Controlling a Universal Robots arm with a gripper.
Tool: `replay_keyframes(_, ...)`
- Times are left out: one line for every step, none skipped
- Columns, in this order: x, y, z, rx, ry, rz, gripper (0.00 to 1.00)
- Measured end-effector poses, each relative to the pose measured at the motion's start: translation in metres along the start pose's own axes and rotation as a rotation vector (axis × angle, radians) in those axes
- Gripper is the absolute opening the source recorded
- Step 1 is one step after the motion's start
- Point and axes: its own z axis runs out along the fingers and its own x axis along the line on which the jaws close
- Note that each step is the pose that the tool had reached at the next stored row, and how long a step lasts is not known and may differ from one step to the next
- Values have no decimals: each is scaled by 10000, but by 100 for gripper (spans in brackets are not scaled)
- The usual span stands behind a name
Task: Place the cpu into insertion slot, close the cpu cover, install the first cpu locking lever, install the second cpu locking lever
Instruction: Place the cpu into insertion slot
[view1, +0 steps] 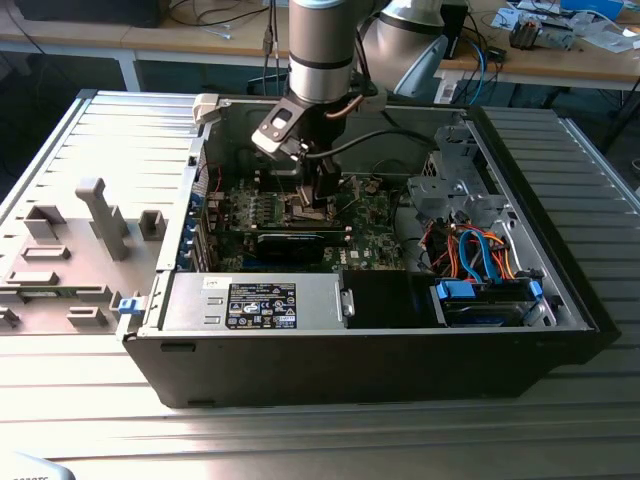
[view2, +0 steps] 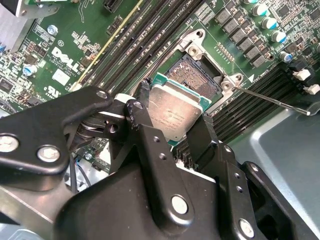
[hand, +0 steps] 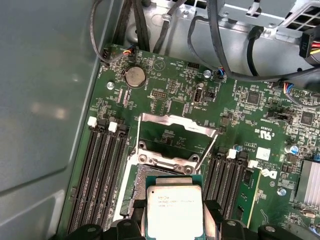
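Working inside an open computer case (view1: 350, 350) laid on its side, above the green motherboard (view1: 375, 215). Reaching down into it with the gripper (view1: 318, 195), near the middle of that board. Pinching the chip by two opposite edges between black fingers (view2: 145, 130), as seen in the second wrist view. Shows the cover (hand: 180, 121) swung up and back from the socket in the first wrist view, so not yet closed. Leaves the socket (view2: 192, 75) bare, its dark centre exposed and nothing seated in it. Holds the chip (view2: 175, 112) just above and partly over the socket, apparently not resting in it. Shows one thin lever (view2: 270, 100) standing free beside the socket, unlatched. Judged as early in the first step: placing under way, with the cover and both levers not yet done.
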Motion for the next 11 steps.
replay_keyframes(0, 0, 1, 0, -1, 63, 54)
replay_keyframes(0, 0, 1, 1, -2, 109, 54)
replay_keyframes(0, 0, 2, 1, -3, 143, 54)
replay_keyframes(0, 0, 2, 2, -4, 202, 54)
replay_keyframes(0, 0, 3, 3, -5, 243, 54)
replay_keyframes(0, 0, 3, 3, -5, 272, 54)
replay_keyframes(0, 0, 3, 3, -6, 314, 54)
replay_keyframes(0, 0, 4, 5, -7, 369, 54)
replay_keyframes(0, 0, 4, 5, -8, 417, 54)
replay_keyframes(0, 0, 5, 5, -8, 445, 54)
replay_keyframes(0, 0, 5, 5, -9, 475, 54)
